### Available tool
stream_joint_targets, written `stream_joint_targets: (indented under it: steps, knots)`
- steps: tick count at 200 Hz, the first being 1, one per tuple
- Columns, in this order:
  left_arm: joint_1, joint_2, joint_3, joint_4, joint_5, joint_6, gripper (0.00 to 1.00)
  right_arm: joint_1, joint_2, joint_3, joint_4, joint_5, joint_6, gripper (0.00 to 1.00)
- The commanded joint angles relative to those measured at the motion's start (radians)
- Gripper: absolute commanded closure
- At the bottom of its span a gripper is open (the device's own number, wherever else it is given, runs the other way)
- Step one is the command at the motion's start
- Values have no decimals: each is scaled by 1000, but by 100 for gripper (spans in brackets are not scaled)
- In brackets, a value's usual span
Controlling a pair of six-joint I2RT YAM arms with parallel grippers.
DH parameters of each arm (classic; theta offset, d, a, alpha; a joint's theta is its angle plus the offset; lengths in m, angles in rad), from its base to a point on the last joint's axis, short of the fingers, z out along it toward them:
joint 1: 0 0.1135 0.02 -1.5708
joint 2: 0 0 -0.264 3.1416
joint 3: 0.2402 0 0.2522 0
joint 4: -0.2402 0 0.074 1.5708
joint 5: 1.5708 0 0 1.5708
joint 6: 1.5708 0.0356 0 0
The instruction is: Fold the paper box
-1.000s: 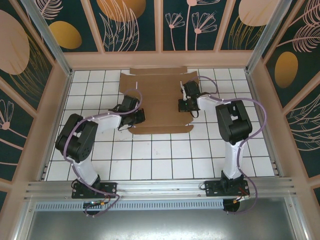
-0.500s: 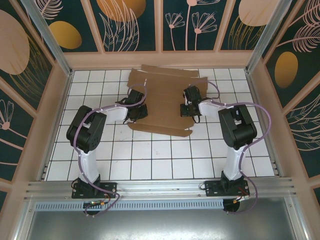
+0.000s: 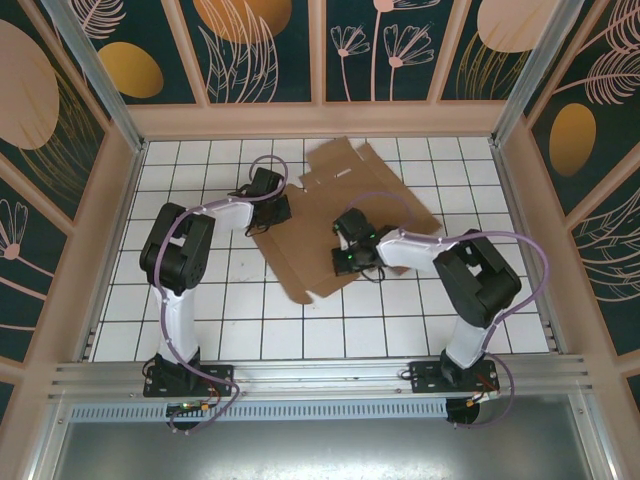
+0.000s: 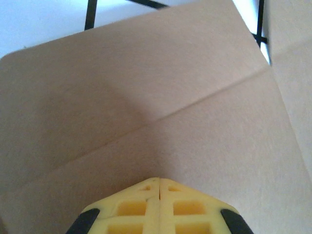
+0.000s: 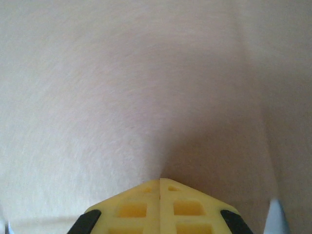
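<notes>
Both closed, left tool [image 4: 159,181], right tool [image 5: 160,181], over flat paper box [image 3: 310,225]

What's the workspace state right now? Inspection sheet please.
Surface: white tiled table with a dark grid, looks dry and clean.
Job's things: one flat brown cardboard sheet, unfolded, lying skewed to the grid.
Clutter: nothing seen.
Grippers: left gripper shut, over the sheet by a crease; right gripper shut, over plain cardboard; neither holds anything.
Cables: purple cables looped along both arms, no snag seen.
Surroundings: plant-patterned walls on three sides, metal rail at the near edge.
</notes>
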State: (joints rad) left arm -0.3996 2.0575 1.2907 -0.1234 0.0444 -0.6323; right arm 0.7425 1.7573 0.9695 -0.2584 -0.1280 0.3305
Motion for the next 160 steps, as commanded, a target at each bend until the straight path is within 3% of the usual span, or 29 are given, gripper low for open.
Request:
stream_joint_targets:
  steps: [1,45,57,78,104,126,160]
  knots:
    - [-6,45,-26,-91,34,33,100,73,34,5,12,-184,114,100]
    - [7,-117,-58,-70,64,56,100,29,-153,-24,153,-197,159,98]
    - [7,-180,-91,-48,84,52,100,-10,-190,-30,142,-193,139,99]
    - [5,-273,-197,28,168,-13,100,-85,-247,-75,117,-73,73,100]
    - [-16,-337,-312,115,249,-54,100,-205,-291,-153,169,-90,56,100]
    - [-64,-357,-341,91,223,-57,100,-278,-239,-138,135,-51,21,100]
    - [-88,-299,-400,126,229,-112,100,-301,-103,-74,42,31,-26,100]
